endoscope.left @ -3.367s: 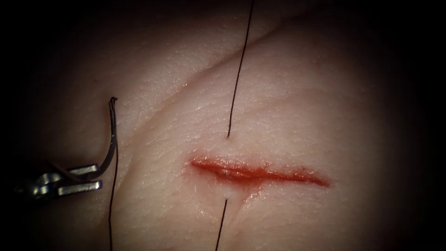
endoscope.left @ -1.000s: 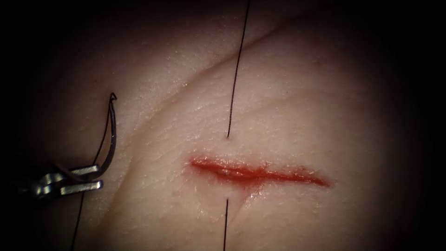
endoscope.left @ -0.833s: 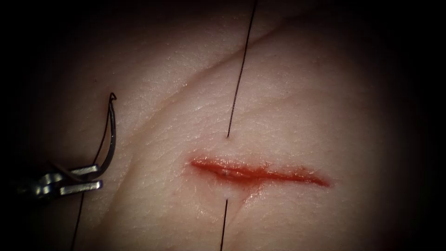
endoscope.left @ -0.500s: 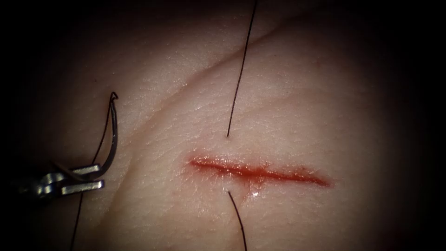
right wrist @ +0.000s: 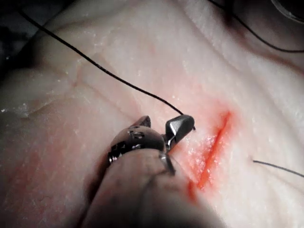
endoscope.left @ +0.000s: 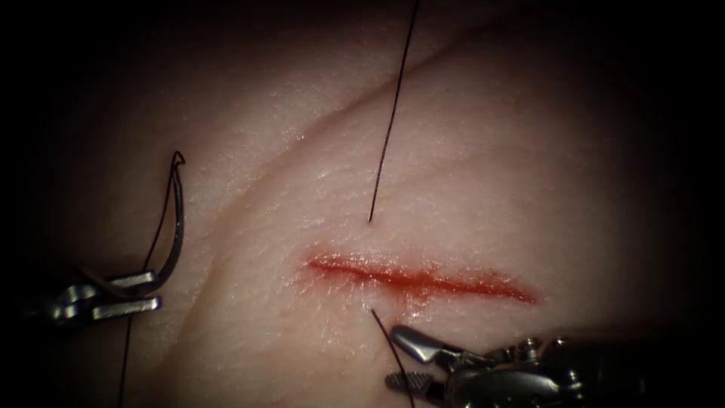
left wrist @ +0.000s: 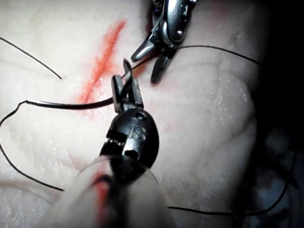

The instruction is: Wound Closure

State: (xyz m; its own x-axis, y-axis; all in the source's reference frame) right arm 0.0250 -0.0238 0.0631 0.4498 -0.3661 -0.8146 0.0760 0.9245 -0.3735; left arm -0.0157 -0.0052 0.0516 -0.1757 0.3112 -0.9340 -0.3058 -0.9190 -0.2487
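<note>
On the tissue (endoscope.left: 491,189), far left of the cut (endoscope.left: 419,278), the left tool (endoscope.left: 143,291) pinches the curved needle (endoscope.left: 177,227) clear of tissue, while the right tool (endoscope.left: 400,359), jaws spread, straddles the thread (endoscope.left: 389,344) below the cut.

The tissue (endoscope.left: 468,189) looks pale, soft and moist, its skin finely creased and faintly glossy, and the cut (endoscope.left: 419,279) holds wet, shiny red fluid (endoscope.left: 408,281). The thread (endoscope.left: 389,121) is thin, dark and matt, while the needle (endoscope.left: 177,227) is smooth, dull grey metal. The left tool (endoscope.left: 128,291) is bare brushed metal, and the right tool (endoscope.left: 411,363) is polished, bright metal with fine ridges on the inner face of one jaw.
</note>
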